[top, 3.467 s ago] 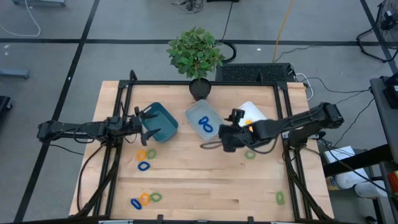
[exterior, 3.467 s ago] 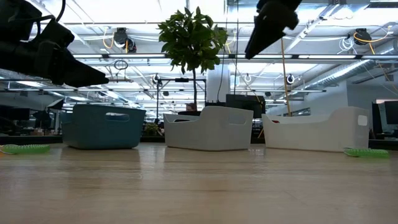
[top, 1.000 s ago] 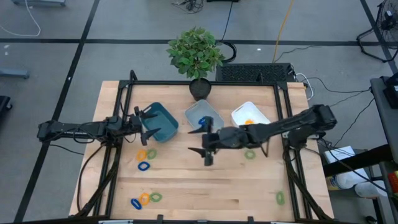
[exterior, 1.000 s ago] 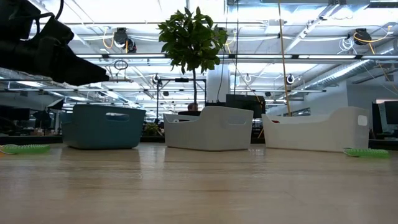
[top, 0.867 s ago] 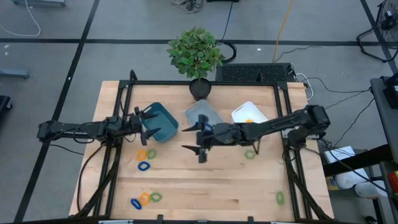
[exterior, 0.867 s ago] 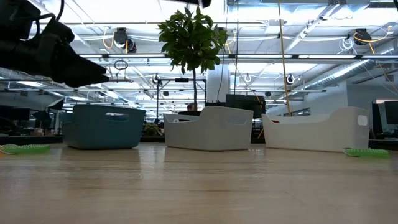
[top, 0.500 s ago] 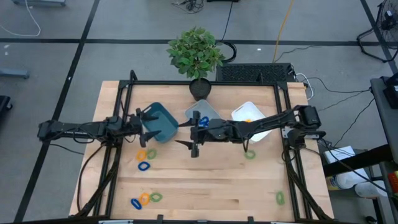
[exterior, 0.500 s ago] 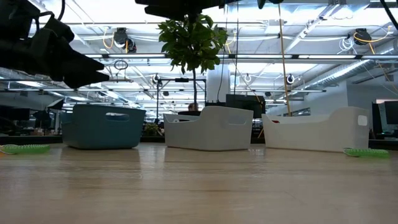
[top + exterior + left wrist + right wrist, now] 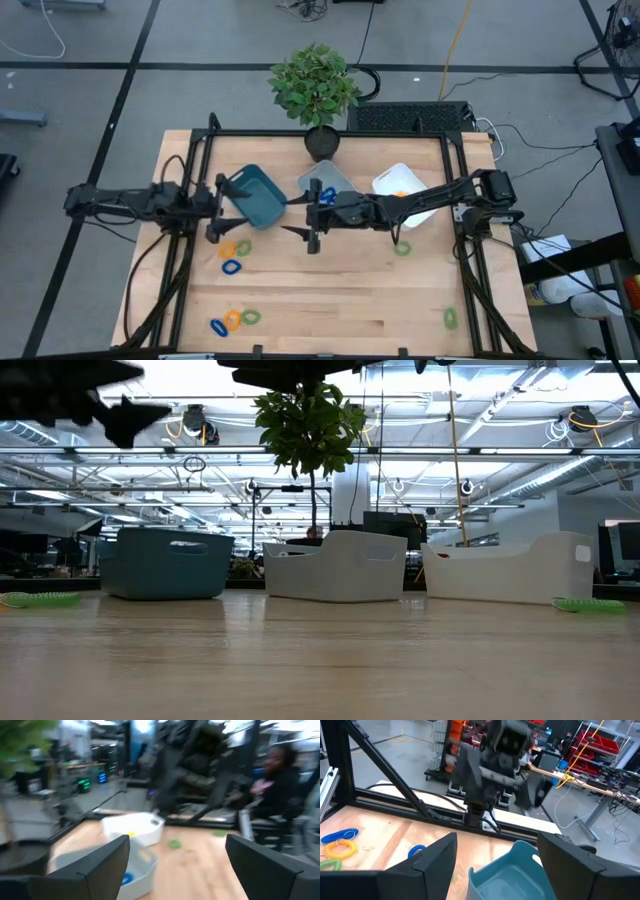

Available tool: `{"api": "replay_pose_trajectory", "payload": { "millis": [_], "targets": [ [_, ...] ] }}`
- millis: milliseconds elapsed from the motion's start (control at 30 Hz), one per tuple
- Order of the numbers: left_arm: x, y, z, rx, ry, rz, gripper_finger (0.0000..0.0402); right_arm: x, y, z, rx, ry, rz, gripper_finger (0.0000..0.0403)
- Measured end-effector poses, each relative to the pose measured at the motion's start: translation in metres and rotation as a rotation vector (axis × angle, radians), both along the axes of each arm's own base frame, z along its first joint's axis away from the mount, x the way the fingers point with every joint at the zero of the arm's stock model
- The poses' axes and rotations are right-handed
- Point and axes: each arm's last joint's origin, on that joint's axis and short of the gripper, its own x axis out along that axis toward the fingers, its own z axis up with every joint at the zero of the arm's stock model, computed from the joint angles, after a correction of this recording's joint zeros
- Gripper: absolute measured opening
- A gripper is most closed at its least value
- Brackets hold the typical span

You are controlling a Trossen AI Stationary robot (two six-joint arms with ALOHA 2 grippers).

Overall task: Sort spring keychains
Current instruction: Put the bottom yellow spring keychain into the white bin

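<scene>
Spring keychains lie loose on the table: an orange (image 9: 228,248), green (image 9: 244,245) and blue (image 9: 232,267) group, a second group by the near edge (image 9: 232,320), and green ones on the right (image 9: 401,248) (image 9: 450,319). Blue ones sit in the grey-blue bin (image 9: 325,194) and an orange one in the white bin (image 9: 400,195). My left gripper (image 9: 216,210) (image 9: 177,842) is open, in the air left of the teal bin (image 9: 255,196). My right gripper (image 9: 300,226) (image 9: 495,845) is open and empty, in the air just right of the teal bin.
A potted plant (image 9: 318,90) stands at the far edge behind the grey-blue bin. A black frame (image 9: 330,133) borders the table. Bare wood (image 9: 340,290) spreads across the near half. A person (image 9: 280,770) sits beyond the table.
My right gripper swept toward the table's left, from in front of the grey-blue bin to beside the teal bin, then held still, open throughout. My left gripper rose and drew back a little toward the left edge, staying open.
</scene>
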Motion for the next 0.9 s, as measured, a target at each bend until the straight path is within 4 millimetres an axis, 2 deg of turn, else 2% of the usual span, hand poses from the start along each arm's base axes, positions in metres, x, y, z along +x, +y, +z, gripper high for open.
{"api": "replay_pose_trajectory", "payload": {
  "millis": [100,200,367,567,700,900],
  "targets": [
    [-0.003,-0.005,0.015,0.018,-0.036,-0.082,0.0335,0.0,0.0,0.0,0.0,-0.003,0.0,0.0263],
    [-0.007,-0.007,0.027,0.021,0.002,-0.084,0.0335,-0.002,0.0,0.005,0.001,-0.011,0.001,0.0263],
    [-0.007,-0.008,0.044,0.048,0.227,0.029,0.0335,-0.008,0.0,0.014,0.002,-0.017,0.0,0.0263],
    [0.008,-0.013,0.061,0.017,0.499,0.131,0.0335,-0.017,-0.002,0.027,0.043,-0.026,-0.032,0.0263],
    [0.02,-0.018,0.057,-0.104,0.721,0.13,0.0335,-0.021,-0.004,0.033,0.052,-0.032,-0.037,0.0263],
    [0.038,-0.036,0.038,-0.302,1.029,-0.024,0.0335,-0.027,-0.008,0.044,0.052,-0.062,-0.113,0.0263]
  ]
}}
